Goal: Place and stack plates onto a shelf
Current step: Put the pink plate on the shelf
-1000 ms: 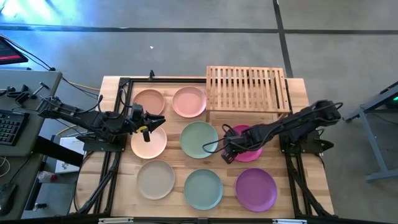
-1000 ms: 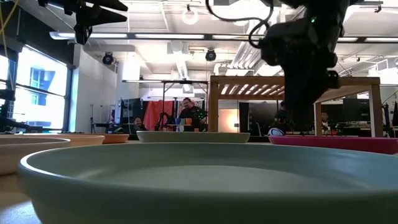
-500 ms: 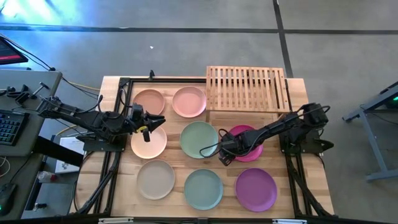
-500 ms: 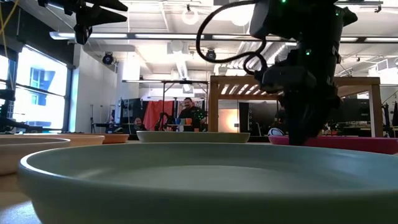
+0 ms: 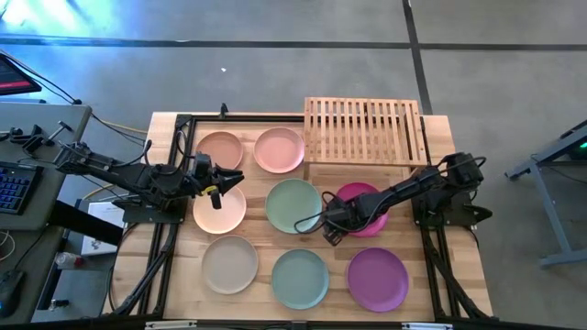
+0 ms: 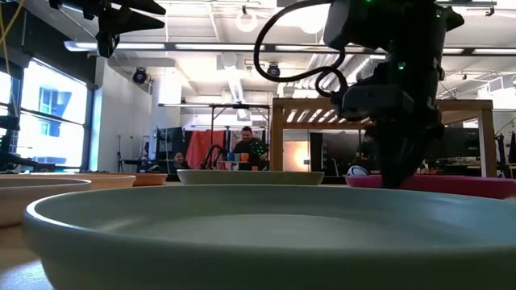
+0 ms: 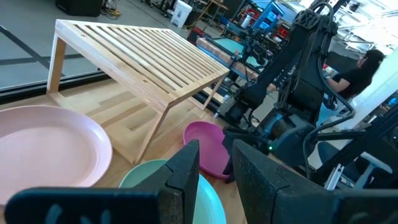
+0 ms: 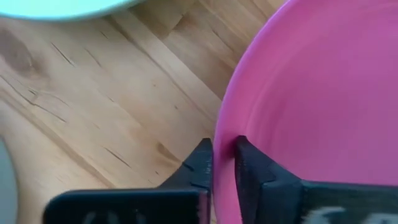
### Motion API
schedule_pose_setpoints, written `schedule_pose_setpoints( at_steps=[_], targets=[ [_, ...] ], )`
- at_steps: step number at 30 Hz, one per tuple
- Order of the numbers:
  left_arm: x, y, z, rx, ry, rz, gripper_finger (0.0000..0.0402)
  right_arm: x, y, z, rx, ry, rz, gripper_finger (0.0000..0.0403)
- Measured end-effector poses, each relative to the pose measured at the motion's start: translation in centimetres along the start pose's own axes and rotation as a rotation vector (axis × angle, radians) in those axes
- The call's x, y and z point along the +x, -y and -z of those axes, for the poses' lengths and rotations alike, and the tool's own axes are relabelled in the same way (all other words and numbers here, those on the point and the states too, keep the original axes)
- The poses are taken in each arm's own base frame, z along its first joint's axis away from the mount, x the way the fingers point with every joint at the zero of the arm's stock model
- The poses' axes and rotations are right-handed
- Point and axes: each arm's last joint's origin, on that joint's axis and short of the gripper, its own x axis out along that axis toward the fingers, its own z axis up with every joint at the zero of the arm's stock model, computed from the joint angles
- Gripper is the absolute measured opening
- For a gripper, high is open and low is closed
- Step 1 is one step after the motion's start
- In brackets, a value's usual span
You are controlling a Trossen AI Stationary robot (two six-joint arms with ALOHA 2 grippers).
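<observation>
Near edge of table [image 5: 459,275]: beige plate [image 5: 229,264], teal plate [image 5: 300,278], purple plate [image 5: 377,279], bare wood strips between. Middle row: peach plate [image 5: 220,213], mint plate [image 5: 293,204], magenta plate [image 5: 365,209]. Right claw [image 8: 222,163] clamped on magenta plate rim, one finger inside, one outside, beside narrow gap toward mint plate. Left claw [image 5: 218,181] apart, holding nothing, above peach plate. Far row: two pink plates, then shelf [image 5: 365,133] at far right corner, slats bare.
</observation>
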Motion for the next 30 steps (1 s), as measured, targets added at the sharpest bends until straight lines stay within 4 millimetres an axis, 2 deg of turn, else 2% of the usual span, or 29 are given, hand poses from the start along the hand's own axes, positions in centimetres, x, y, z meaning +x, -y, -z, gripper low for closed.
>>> schedule_pose_setpoints(
  at_steps=[16,30],
  targets=[
    [0.0,-0.1,0.0,0.045,0.016,-0.025,0.0085,-4.1,-2.7,-0.4,0.013,-0.024,0.014,0.0001],
    [0.6,-1.1,-0.7,0.031,0.069,-0.122,0.0085,-10.1,-6.3,-0.3,0.074,0.036,-0.072,0.0001]
  ],
)
